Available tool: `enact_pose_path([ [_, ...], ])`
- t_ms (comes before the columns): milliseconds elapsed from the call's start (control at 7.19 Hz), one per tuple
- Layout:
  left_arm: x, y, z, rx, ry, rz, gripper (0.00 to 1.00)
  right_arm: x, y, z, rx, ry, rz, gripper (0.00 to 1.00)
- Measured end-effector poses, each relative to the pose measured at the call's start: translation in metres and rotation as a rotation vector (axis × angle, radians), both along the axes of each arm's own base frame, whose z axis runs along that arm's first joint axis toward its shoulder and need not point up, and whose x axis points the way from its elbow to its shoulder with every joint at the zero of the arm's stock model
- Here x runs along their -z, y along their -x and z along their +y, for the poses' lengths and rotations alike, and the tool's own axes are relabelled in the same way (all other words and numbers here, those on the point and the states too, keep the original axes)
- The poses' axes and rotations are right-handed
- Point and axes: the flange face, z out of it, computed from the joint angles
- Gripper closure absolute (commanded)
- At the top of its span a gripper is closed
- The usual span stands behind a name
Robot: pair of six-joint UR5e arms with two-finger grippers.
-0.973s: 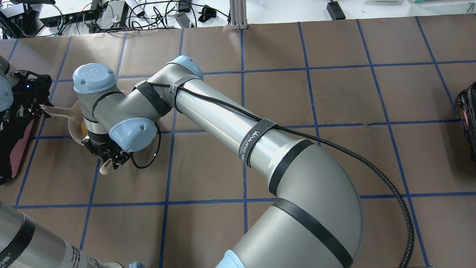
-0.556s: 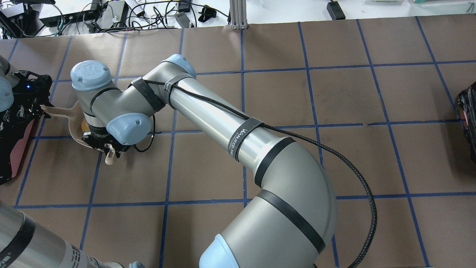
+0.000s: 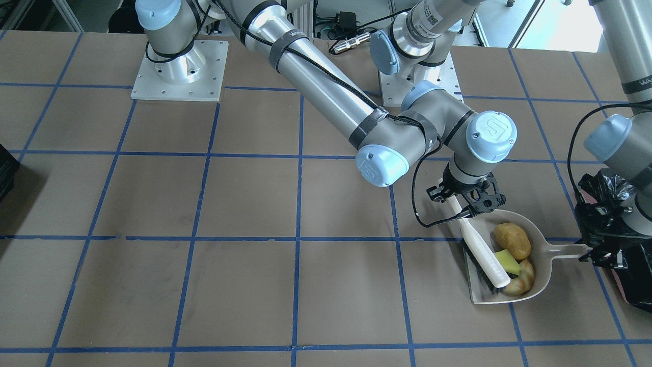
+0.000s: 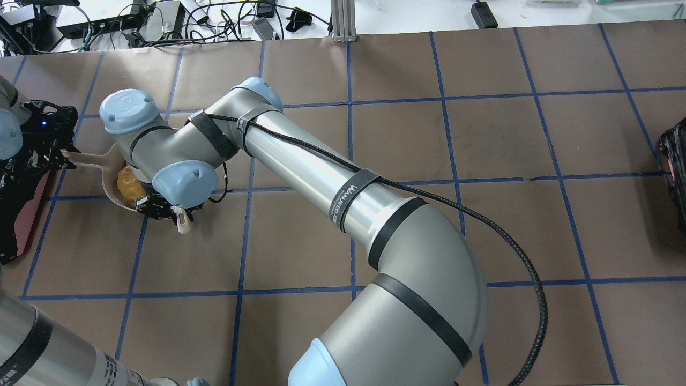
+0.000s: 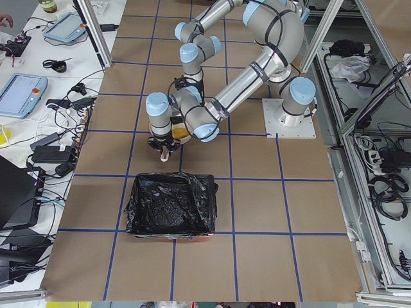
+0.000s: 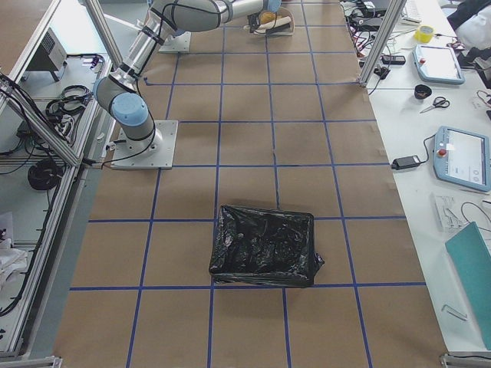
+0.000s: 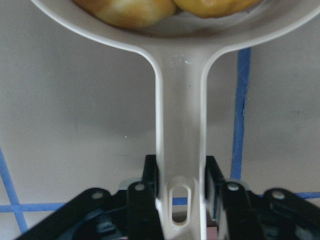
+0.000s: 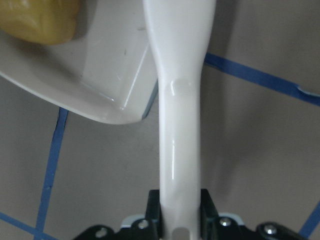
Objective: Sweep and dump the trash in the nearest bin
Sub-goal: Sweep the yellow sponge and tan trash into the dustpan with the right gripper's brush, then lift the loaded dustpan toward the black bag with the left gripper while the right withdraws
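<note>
The trash lies in a white dustpan [image 3: 540, 265]: a brownish potato-like lump [image 3: 512, 239], a yellow-green sponge [image 3: 507, 261] and a curved, brown-striped piece like a croissant. My left gripper [image 3: 591, 255] is shut on the dustpan's handle [image 7: 180, 140], which lies between its fingers [image 7: 150, 175]. My right gripper [image 3: 471, 206] is shut on a white brush [image 3: 484, 252] whose head lies across the pan's mouth against the sponge. The pink-sided bin [image 4: 29, 214] with its black bag [image 3: 629, 275] stands just behind the left gripper. In the overhead view the lump [image 4: 130, 185] shows beside the right wrist.
A second black-lined bin [image 6: 265, 245] stands at the table's other end, at the overhead view's right edge [image 4: 676, 171]. The right arm [image 4: 332, 182] stretches across the middle of the table. Cables and boxes [image 4: 134, 21] lie beyond the far edge.
My right wrist has turned and shifted: the brush handle's tip has swung to the right in the overhead view. More of the potato-like lump now shows. The left gripper still holds the dustpan.
</note>
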Motion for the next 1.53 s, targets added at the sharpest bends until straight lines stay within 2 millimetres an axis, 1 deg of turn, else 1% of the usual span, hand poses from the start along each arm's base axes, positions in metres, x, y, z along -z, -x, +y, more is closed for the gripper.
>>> enact_pose_path([
  [139, -0.001, 0.001, 0.000, -0.002, -0.001, 0.001, 1.00, -0.017, 0.011, 0.005, 0.033, -0.031, 0.040, 1.00],
  [278, -0.001, 0.001, 0.000, -0.003, -0.003, 0.004, 1.00, -0.029, 0.023, 0.009, 0.056, -0.055, 0.085, 1.00],
  [417, -0.004, 0.002, 0.001, -0.003, -0.003, 0.006, 1.00, -0.035, 0.038, 0.015, 0.084, -0.072, 0.136, 1.00],
  [556, -0.011, 0.003, 0.002, -0.007, 0.004, 0.014, 1.00, -0.036, 0.059, 0.028, 0.105, -0.084, 0.176, 1.00],
  [695, -0.023, 0.003, 0.002, -0.033, 0.011, 0.039, 1.00, -0.030, 0.089, 0.042, 0.106, -0.073, 0.196, 1.00],
  [834, -0.037, 0.002, 0.002, -0.084, 0.015, 0.072, 1.00, -0.021, 0.127, 0.057, 0.103, -0.040, 0.189, 1.00],
  [1112, -0.062, 0.001, 0.004, -0.198, 0.030, 0.138, 1.00, -0.009, 0.218, 0.099, 0.145, 0.024, 0.145, 1.00],
  [1251, -0.072, -0.008, 0.010, -0.264, 0.048, 0.165, 1.00, -0.005, 0.260, 0.120, 0.205, 0.036, 0.136, 1.00],
  [1390, -0.086, -0.029, 0.022, -0.356, 0.076, 0.187, 1.00, 0.001, 0.290, 0.137, 0.264, 0.041, 0.132, 1.00],
  [1529, -0.103, -0.064, 0.041, -0.490, 0.105, 0.211, 1.00, 0.005, 0.307, 0.150, 0.302, 0.039, 0.133, 1.00],
])
